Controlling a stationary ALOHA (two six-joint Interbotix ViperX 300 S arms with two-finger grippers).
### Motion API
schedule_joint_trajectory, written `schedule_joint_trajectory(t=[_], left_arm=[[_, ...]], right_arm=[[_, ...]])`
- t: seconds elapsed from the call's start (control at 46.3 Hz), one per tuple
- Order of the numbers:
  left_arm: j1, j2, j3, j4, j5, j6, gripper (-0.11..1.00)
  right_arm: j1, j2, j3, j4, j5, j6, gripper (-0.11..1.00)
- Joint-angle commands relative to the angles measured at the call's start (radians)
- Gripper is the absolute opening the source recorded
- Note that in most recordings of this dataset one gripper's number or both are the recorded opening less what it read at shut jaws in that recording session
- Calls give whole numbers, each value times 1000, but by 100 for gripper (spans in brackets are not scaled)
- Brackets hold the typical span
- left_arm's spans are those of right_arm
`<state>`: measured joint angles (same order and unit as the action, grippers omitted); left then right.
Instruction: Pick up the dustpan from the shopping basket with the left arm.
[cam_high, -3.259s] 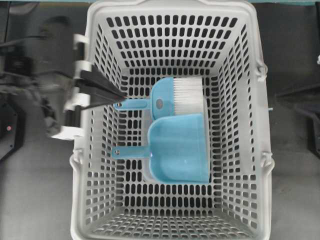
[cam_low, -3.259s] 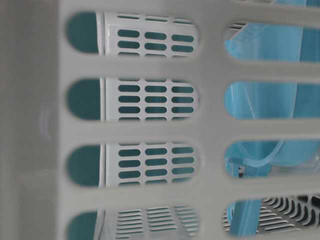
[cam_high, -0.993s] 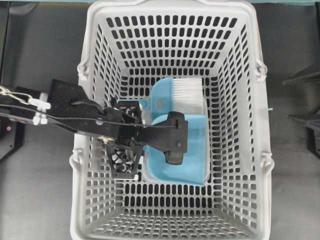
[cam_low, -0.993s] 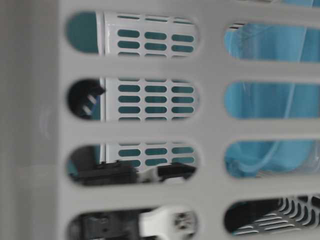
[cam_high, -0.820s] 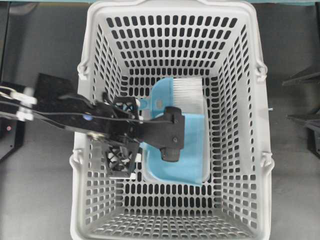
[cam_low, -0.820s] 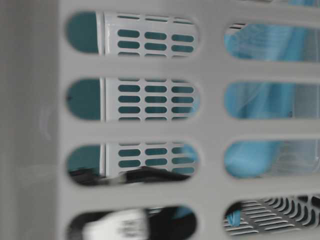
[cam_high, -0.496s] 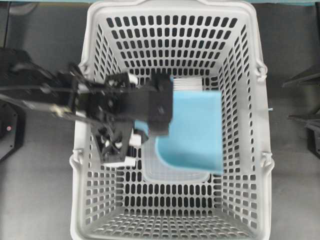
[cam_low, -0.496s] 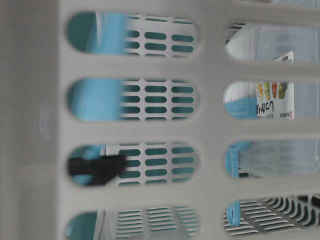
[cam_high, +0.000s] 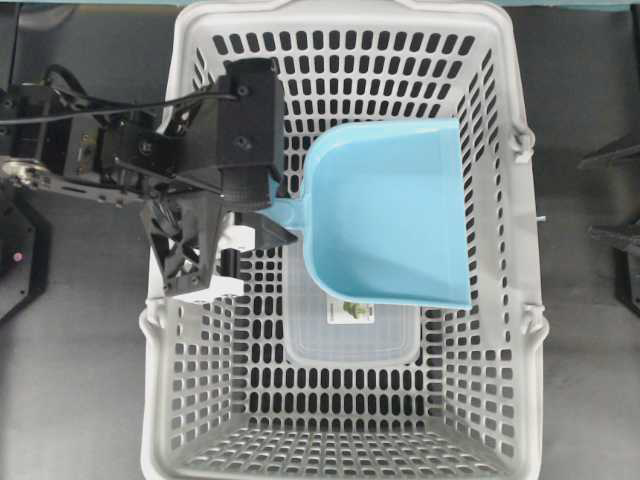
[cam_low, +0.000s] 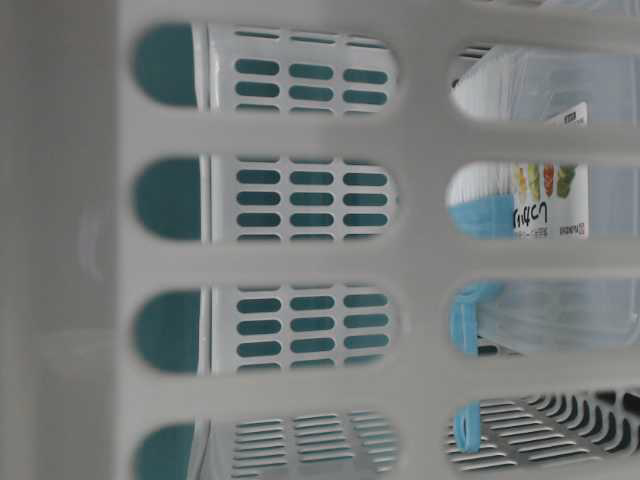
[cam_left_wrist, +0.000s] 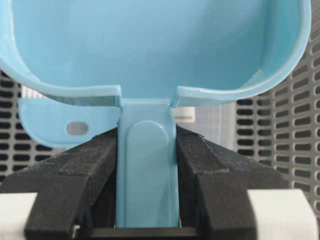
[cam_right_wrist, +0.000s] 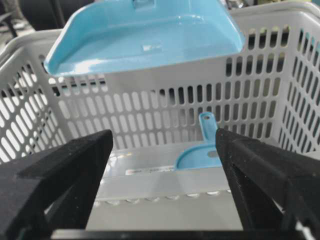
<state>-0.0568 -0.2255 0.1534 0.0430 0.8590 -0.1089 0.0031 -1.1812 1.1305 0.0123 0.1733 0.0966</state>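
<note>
Overhead cam looks straight down on the basket (cam_high: 340, 40). The table-level one is jammed right against its slotted wall (cam_low: 420, 260), peeking through. Left wrist cam stares close along the dustpan (cam_left_wrist: 150, 50); right wrist cam faces the basket from outside. All four share the basket.

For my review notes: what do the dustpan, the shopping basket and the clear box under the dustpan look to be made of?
The dustpan: light blue moulded plastic, glossy, judging by highlights in the right wrist view.
The shopping basket: light grey plastic, matte, with moulded slots through walls and floor.
The clear box: probably translucent plastic with a printed label; its contents cannot be made out.
</note>
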Motion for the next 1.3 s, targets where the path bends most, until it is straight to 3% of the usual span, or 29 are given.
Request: schedule_joint_trajectory(t=[0.0,0.453,1.273], left_arm=[[-5,-23,-23,3,-23,3,27],[-6,-40,-8,3,-101,38,27],[-15,-147,60,3,-245,41,27]], right_arm=[[2,6,-8,3,-12,0,79],[12,-21,-11,8,-8,5,79],[12,-38,0,8,9,6,79]])
